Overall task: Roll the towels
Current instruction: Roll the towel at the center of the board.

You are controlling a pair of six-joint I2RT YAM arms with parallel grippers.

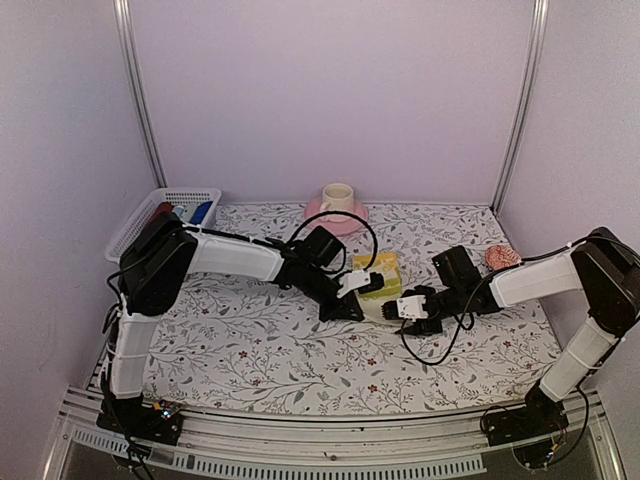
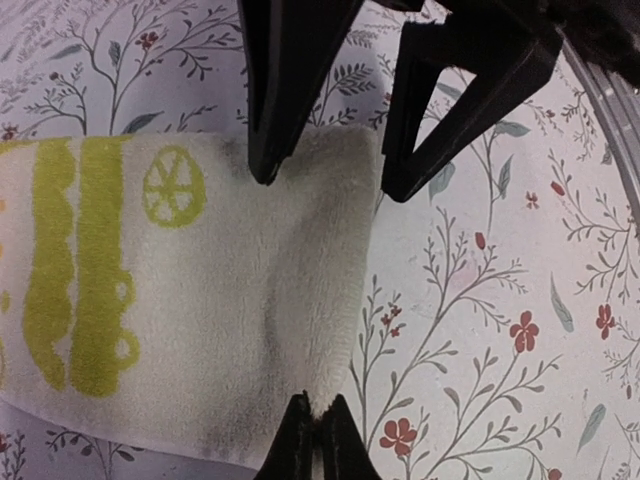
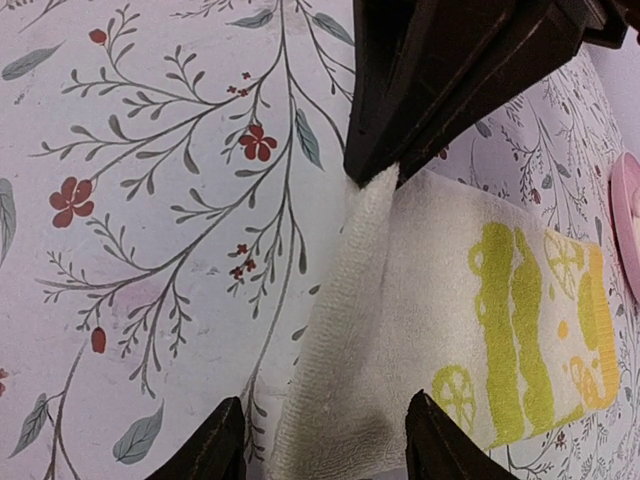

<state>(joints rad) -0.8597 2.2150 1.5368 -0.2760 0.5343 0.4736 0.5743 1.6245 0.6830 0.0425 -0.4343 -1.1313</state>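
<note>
The pale yellow towel with green printed marks (image 1: 383, 272) lies at the middle of the table, between my two grippers. In the left wrist view the towel (image 2: 200, 330) fills the left half, and my left gripper (image 2: 318, 435) is shut on its plain end edge. My right gripper's fingers (image 2: 268, 110) stand apart over the same end. In the right wrist view my right gripper (image 3: 325, 445) is open, straddling the towel's (image 3: 430, 300) corner. A bright green patch (image 1: 392, 291) shows on the yellow towel; it is part of the towel's printed marks.
A white basket (image 1: 140, 222) at the back left holds dark red and blue cloth rolls. A pink saucer with a cream cup (image 1: 337, 204) stands at the back centre. A small pink-red object (image 1: 503, 257) lies at the right. Black cables hang by both wrists.
</note>
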